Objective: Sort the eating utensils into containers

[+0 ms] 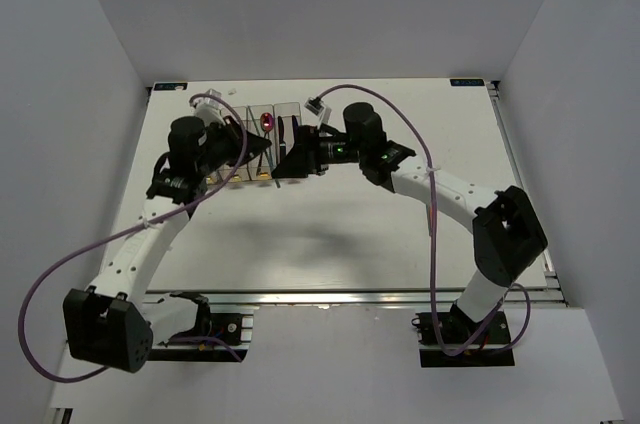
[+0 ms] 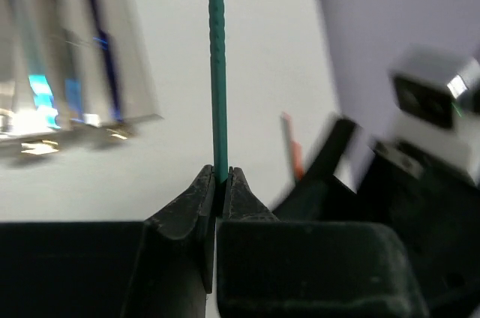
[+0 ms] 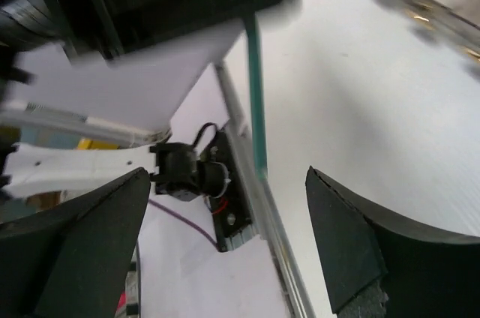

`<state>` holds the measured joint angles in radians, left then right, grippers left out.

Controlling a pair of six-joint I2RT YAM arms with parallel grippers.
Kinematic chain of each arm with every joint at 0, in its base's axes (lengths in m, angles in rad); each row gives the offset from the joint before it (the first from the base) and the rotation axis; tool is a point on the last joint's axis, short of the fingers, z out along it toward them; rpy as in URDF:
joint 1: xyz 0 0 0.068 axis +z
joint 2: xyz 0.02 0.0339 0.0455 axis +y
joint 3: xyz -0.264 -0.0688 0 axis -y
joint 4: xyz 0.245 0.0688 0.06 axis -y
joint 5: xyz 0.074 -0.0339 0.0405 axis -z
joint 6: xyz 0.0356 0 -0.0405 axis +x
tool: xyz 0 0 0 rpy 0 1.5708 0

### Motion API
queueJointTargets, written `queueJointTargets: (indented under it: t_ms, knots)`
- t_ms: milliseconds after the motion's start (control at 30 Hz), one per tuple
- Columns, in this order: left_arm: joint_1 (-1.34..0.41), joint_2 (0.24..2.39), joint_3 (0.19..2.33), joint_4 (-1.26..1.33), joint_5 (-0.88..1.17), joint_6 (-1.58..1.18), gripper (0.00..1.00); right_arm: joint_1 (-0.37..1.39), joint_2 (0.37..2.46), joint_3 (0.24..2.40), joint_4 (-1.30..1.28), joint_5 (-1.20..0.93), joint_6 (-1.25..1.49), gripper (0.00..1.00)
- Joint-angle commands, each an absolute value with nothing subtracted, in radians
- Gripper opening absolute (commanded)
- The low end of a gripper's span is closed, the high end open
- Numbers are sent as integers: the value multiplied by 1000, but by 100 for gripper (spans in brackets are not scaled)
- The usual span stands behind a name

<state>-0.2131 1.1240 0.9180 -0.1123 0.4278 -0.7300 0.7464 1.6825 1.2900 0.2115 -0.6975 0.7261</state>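
Note:
My left gripper (image 2: 220, 175) is shut on the middle of a green chopstick (image 2: 217, 70), which sticks straight out past the fingertips. In the top view the left gripper (image 1: 262, 150) hovers over the middle of the clear bins (image 1: 285, 114). My right gripper (image 3: 225, 177) is open and empty, and the green chopstick (image 3: 256, 100) hangs between its spread fingers without touching them. In the top view it (image 1: 286, 160) faces the left gripper closely. A blurred orange chopstick (image 2: 292, 150) shows by the right gripper. A pink-red spoon (image 1: 267, 122) lies in one bin.
The bins appear blurred at the upper left of the left wrist view (image 2: 67, 70) and the upper right of the right wrist view (image 3: 420, 10). White walls enclose the table. The table's aluminium front rail (image 1: 340, 296) runs along the near edge.

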Motion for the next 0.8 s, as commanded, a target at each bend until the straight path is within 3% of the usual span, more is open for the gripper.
queueJointTargets:
  t_ms: [0,67,167,333,500,700,733,767]
  knots:
    - [-215,1205,1107,-444,-17,-520,0,672,1576,1226,154,-545,706,89]
    - [-213,1356,1190,-530,-331,-448,0,647,1514,1140,46,-369,651,89]
    - [-215,1596,1391,-650,-509,-361,0,620,1398,1045,3,-302,588,89]
    - [-213,1859,1670,-699,-600,-252,0,615,1232,996,-164,-204,462,89]
    - [-213,2020,1718,-658,-611,-241,0,592,1082,930,-281,-107,390,89]
    - [-210,2052,1697,-626,-609,-250,0,569,1003,903,-314,-123,365,89]
    - [-212,2051,1695,-626,-600,-250,2,568,1000,905,-318,-120,364,89]
    - [-212,2048,1692,-624,-597,-250,14,568,1000,908,-319,-117,362,89]
